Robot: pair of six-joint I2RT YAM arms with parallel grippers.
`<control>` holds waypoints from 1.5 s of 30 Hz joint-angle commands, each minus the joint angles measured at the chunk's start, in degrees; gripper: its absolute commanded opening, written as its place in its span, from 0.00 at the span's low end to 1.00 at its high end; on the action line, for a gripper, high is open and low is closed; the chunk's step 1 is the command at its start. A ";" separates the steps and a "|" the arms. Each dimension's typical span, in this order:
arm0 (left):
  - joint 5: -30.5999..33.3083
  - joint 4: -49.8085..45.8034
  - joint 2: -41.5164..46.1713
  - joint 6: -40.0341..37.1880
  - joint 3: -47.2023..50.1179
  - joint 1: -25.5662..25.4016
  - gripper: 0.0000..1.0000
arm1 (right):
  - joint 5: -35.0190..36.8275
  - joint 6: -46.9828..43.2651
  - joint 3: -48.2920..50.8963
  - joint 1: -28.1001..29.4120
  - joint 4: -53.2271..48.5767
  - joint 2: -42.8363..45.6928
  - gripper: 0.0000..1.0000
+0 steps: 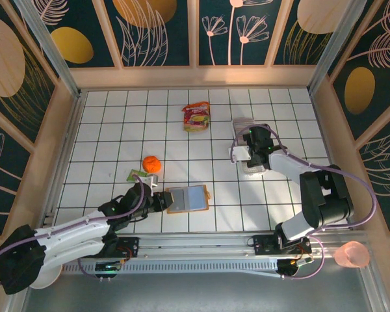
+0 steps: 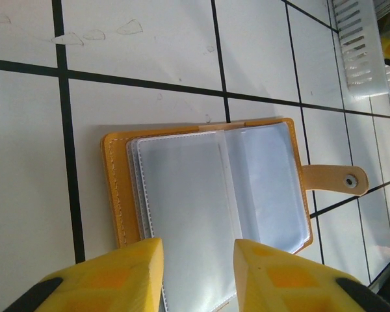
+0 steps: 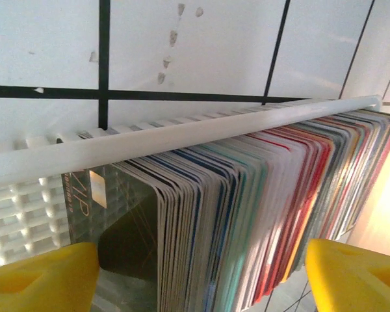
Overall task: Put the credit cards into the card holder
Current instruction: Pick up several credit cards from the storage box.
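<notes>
Opening, left gripper [image 2: 198, 276]: the yellow fingers [image 2: 123, 276] stand part-way apart with a narrow gap and nothing pinched between them.
Contact, left: the fingertips sit over the near edge of the card holder [image 2: 208, 195]. Whether they touch it or hang just above cannot be told.
Pose, left arm: stretched low from the near left corner toward the middle of the table [image 1: 104, 130], ending at the holder's left edge.
Card holder, position: lying open and flat near the front edge of the table [image 1: 188, 198], orange-brown cover down, clear sleeves up, clasp tab [image 2: 331, 179] on the side away from the arm.
Opening, right gripper [image 3: 198, 279]: wide, one finger [image 3: 39, 279] on each side of the row of credit cards [image 3: 247, 214]. Tile shows between the right-hand finger and the cards.
Pose, right arm: elbow bent, reaching from the near right base to the far right, wrist turned down over the tray [image 3: 182, 133].
Credit cards, position: packed on edge in the white slotted tray, well apart from the card holder.
Hidden or cut off: both pairs of fingers are cropped at the frame bottoms. From above, the right wrist covers most of the tray. Print on the front dark card is only partly legible.
Other items: snack packet [image 1: 196, 117], orange ball [image 1: 151, 163], green packet [image 1: 138, 174].
</notes>
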State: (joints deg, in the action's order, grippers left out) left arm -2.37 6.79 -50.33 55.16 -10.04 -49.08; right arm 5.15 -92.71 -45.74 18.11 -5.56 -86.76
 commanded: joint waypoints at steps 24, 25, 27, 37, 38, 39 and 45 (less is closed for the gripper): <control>-1.06 0.25 1.55 1.45 1.77 -0.14 0.13 | 2.24 -1.67 -3.00 0.26 -1.04 2.92 0.39; -1.04 0.24 1.46 1.47 1.72 -0.11 0.13 | 2.24 -1.64 -3.04 0.29 -1.03 2.94 0.37; -0.88 0.25 1.37 1.36 1.61 -0.10 0.13 | 2.31 -1.63 -3.17 0.32 -0.95 3.01 0.34; -1.36 0.58 0.68 1.27 1.46 -0.13 0.14 | 2.32 -1.64 -3.30 0.44 -0.67 3.63 0.26; -1.45 0.68 0.60 1.27 1.44 -0.14 0.13 | 2.19 -1.60 -3.32 0.40 -0.67 3.65 0.25; -1.51 0.77 0.50 1.27 1.39 -0.14 0.13 | 2.19 -1.50 -3.39 0.43 -0.66 3.62 0.25; -1.86 1.08 0.15 1.35 1.17 -0.14 0.13 | 2.15 -1.40 -3.30 0.44 -0.81 3.82 0.25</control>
State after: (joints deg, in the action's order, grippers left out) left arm -3.18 6.68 -49.93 55.96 -8.88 -49.08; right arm 6.35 -93.12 -46.78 18.37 -10.09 -84.77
